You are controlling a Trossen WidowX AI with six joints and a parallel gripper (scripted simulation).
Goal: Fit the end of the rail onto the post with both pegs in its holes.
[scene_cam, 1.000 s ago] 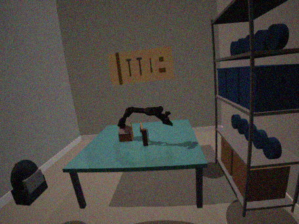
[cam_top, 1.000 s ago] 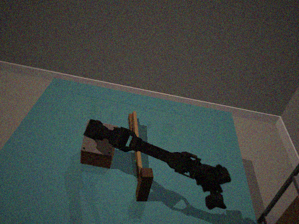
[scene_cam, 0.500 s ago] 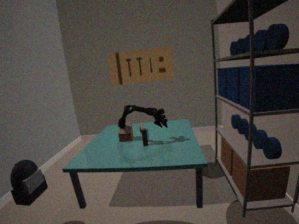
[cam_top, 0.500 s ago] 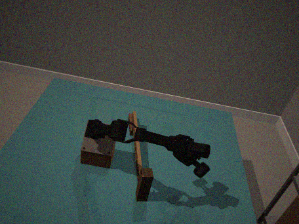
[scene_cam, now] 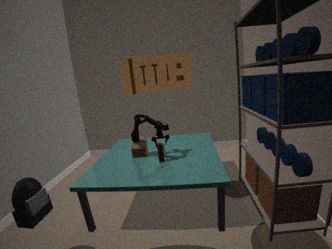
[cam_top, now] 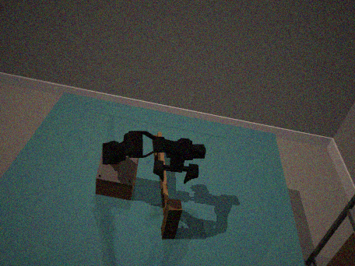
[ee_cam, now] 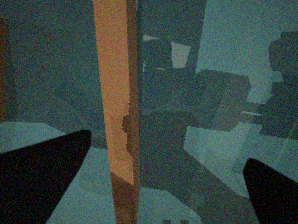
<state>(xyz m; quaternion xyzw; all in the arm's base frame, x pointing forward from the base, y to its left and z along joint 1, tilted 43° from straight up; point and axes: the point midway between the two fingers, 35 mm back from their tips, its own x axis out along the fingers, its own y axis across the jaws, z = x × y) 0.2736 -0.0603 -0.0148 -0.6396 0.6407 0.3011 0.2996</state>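
Evidently, the pincer (cam_top: pixel 173 180) (scene_cam: pixel 160 142) (ee_cam: pixel 168 151) is spread almost fully wide, with nothing gripped. Between its tips in the wrist view, the wooden rail (cam_top: pixel 164 183) (ee_cam: pixel 115 85) is seen, flanked by gaps on both sides.

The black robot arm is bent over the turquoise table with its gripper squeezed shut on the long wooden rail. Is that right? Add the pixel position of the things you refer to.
Not quite: the gripper (cam_top: pixel 177 175) (scene_cam: pixel 160 140) (ee_cam: pixel 168 151) is open, and the wrist view shows its fingers apart, with the long wooden rail (ee_cam: pixel 115 75) held by neither.
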